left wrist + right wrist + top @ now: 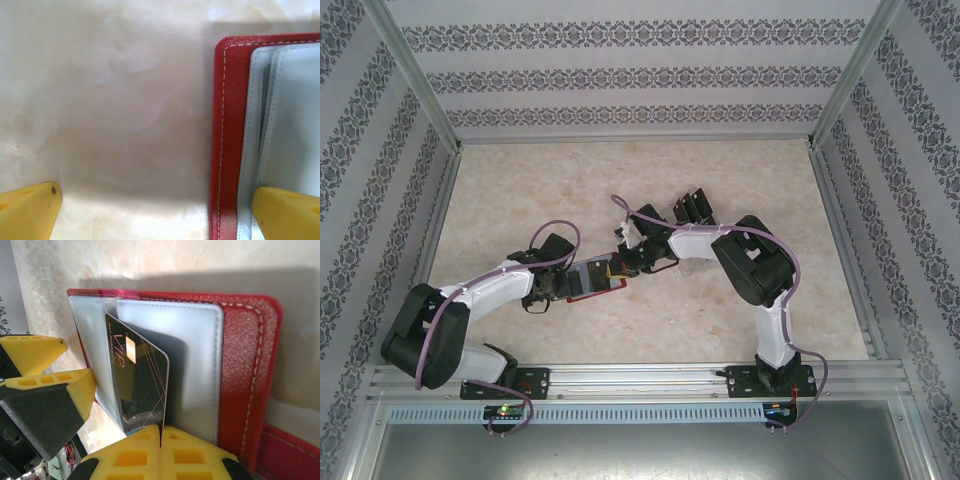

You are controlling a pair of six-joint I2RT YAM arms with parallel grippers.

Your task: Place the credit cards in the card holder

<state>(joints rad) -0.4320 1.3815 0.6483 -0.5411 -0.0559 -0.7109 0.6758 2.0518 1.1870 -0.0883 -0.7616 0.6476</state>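
Reaching toward 3 o'clock with left gripper (570,284) spread wide; toward 9 o'clock with right gripper (161,439) pinching credit card (142,385).

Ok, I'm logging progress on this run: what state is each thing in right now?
card holder: open, lying on the table.
card: tilted, partly between the clear sleeves, held.
right hand: shut on the card.
left hand: open, one finger over the sleeves.
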